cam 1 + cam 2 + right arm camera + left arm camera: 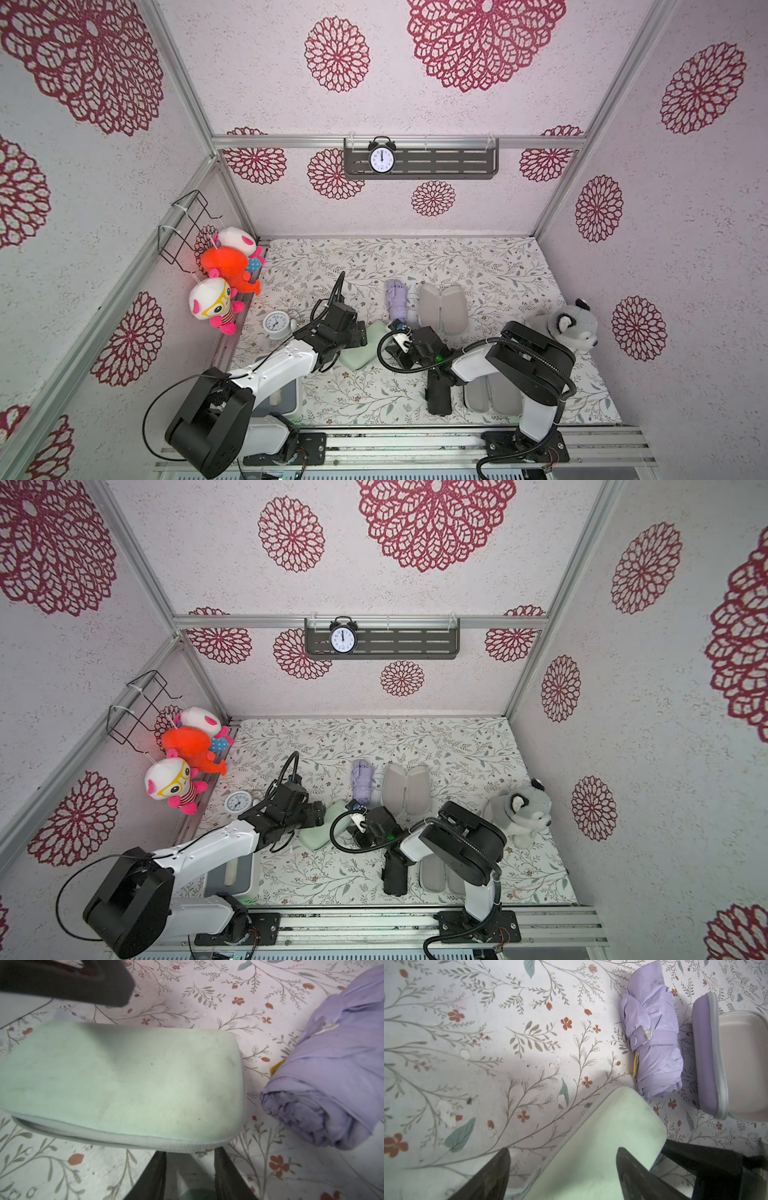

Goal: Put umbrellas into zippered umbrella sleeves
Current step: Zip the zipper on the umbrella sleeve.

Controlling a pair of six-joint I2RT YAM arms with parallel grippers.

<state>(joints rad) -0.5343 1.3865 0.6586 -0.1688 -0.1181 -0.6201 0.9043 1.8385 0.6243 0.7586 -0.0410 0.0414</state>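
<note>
**Top views.** Both arms reach in over the mint sleeve (360, 352). It lies closed on the table (498, 270), at 8 o'clock of the table's middle.
- Lilac umbrella (395, 297) is at the mint sleeve's 1 o'clock. The open lilac sleeve (442, 307) is just beside it, at its 3 o'clock.
- Black umbrella (438, 395) is at 6 o'clock of the table's middle. The open black sleeve (494, 399) is at its 3 o'clock.
- No mint umbrella in sight; likely inside its sleeve.

**Left wrist.** Left gripper (563, 1150) has its fingers wide, straddling a corner of the mint sleeve. Cannot tell if they touch it.

**Right wrist.** Right gripper (189, 1152) has its fingers narrowly parted and empty, tips just off the zip edge. The zip looks closed along the edge in view, with a small slit at one end. The pull is not seen.

**Step.** Closing the mint sleeve, at or near its end.

**Next.** Check that slit. If the zip is shut, lift both grippers clear, take the lilac umbrella across its strapped middle and lay it lengthwise in one half of the lilac sleeve.
</note>
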